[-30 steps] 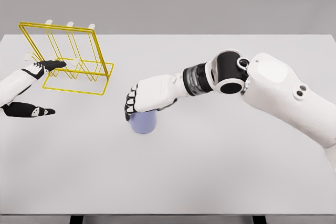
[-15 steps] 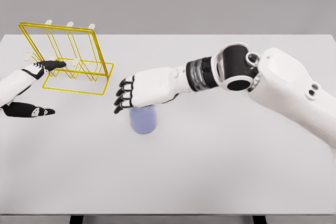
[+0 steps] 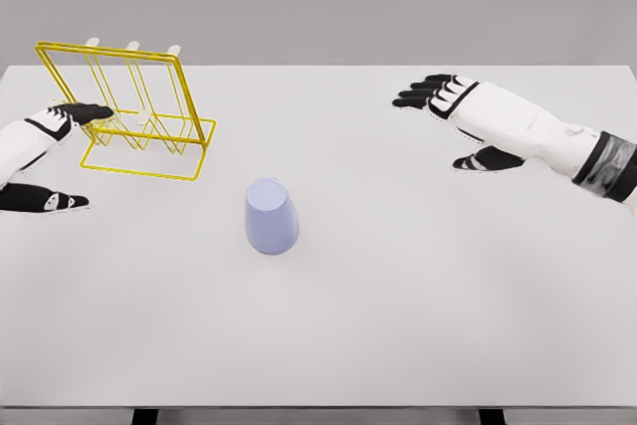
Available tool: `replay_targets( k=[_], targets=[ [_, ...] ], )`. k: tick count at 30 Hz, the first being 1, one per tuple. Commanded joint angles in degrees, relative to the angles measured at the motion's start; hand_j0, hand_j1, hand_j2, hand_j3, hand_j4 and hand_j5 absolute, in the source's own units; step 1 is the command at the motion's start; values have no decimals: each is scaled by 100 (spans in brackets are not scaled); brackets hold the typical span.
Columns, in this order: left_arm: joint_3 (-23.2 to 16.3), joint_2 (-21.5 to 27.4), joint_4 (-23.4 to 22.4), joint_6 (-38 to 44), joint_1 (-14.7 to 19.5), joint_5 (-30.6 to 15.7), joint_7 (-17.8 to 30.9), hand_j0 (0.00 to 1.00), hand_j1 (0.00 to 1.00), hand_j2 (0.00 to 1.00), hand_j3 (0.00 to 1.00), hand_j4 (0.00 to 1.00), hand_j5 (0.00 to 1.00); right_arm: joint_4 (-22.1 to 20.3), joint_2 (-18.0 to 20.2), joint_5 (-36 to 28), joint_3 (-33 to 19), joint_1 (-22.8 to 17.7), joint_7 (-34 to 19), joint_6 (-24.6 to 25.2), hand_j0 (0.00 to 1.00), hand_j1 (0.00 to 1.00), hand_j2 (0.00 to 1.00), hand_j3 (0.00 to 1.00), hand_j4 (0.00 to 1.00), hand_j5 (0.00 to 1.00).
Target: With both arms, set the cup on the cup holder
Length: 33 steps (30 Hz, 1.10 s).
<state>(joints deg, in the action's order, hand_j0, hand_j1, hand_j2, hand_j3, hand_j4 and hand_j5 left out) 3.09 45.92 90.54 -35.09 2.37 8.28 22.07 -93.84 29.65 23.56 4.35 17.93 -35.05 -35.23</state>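
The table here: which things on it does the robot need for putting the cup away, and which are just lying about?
Needed for the job:
- lilac cup, standing alone mid-table, held by neither hand
- yellow wire cup holder, far left
- left hand, open beside the holder
- right hand, open, far right

Just lying about:
- nothing besides the white table itself

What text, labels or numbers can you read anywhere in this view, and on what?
None: no readable text, label, brand, number or sign shows in the head view.
The lavender cup is plain, with no print.
The yellow wire cup holder carries no tag.
The white table is unmarked.
The left hand and right hand show only black and white shell, no lettering.
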Motion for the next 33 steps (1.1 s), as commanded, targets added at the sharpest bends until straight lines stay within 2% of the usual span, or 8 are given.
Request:
replay_targets(
  k=[1, 4, 6, 11, 15, 20, 27, 33],
  targets=[
    [130, 22, 16, 9, 0, 262, 52, 100, 100, 100, 100, 100, 100, 85, -170, -53, -523, 0, 5, 23, 100, 100, 100, 100, 100, 100],
    [34, 206, 33, 9, 352, 289, 113, 100, 100, 100, 100, 100, 100, 647, -267, -45, -620, -115, 5, 23, 100, 100, 100, 100, 100, 100],
    [-273, 321, 69, 9, 641, 280, 342, 100, 100, 100, 100, 100, 100, 612, -311, -71, -690, -115, 5, 23, 100, 100, 100, 100, 100, 100],
    [-2400, 821, 209, 9, 2267, -45, 403, 100, 100, 100, 100, 100, 100, 709, -381, -36, -638, -53, 5, 23, 100, 100, 100, 100, 100, 100],
    [-4244, 1243, 727, 9, 3532, -1064, 1123, 100, 100, 100, 100, 100, 100, 657, -311, -45, -690, -44, 5, 23, 100, 100, 100, 100, 100, 100],
    [-5986, 1147, 860, 9, 5211, -1355, 1229, 100, 100, 100, 100, 100, 100, 700, -179, -44, -690, -36, 5, 23, 100, 100, 100, 100, 100, 100],
    [-7173, 312, 763, 9, 6521, -1320, 1229, 100, 100, 100, 100, 100, 100, 384, -170, -53, -690, -211, 5, 23, 100, 100, 100, 100, 100, 100],
    [-7815, -127, 341, 9, 7067, -1021, 1229, 100, 100, 100, 100, 100, 100, 410, -170, -45, -708, -290, 5, 23, 100, 100, 100, 100, 100, 100]
  ],
)
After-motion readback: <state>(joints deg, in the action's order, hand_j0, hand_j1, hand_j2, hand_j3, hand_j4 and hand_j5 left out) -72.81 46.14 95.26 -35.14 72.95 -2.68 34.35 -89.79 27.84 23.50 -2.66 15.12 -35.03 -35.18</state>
